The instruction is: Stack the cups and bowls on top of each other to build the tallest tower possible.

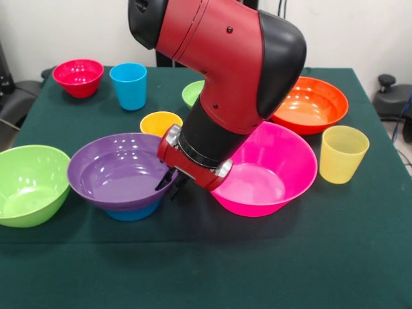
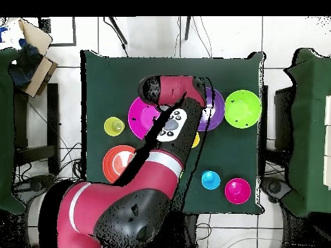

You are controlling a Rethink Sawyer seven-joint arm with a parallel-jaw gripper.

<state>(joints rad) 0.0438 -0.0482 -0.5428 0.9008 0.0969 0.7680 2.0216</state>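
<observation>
A purple bowl (image 1: 119,168) (image 2: 218,108) rests nested on a mid blue bowl (image 1: 133,211) at the front left. My gripper (image 1: 170,184) is at the purple bowl's right rim, under the tilted red arm. Right of it lies the big pink bowl (image 1: 270,170) (image 2: 142,116). A big lime green bowl (image 1: 29,183) (image 2: 242,108) stands at the far left. Behind are an orange-yellow cup (image 1: 159,122), a sky blue cup (image 1: 129,85) (image 2: 210,179), a small red bowl (image 1: 78,76) (image 2: 237,190) and a small green bowl (image 1: 192,92), half hidden. The orange bowl (image 1: 312,103) (image 2: 116,163) and a pale yellow cup (image 1: 343,153) (image 2: 114,126) stand at the right.
Everything stands on a dark green tablecloth (image 1: 257,270). The arm's bulky red and black body (image 1: 219,58) hangs over the table's middle. Dark chairs (image 2: 310,129) flank the table, and a cardboard box (image 2: 35,45) sits off one corner.
</observation>
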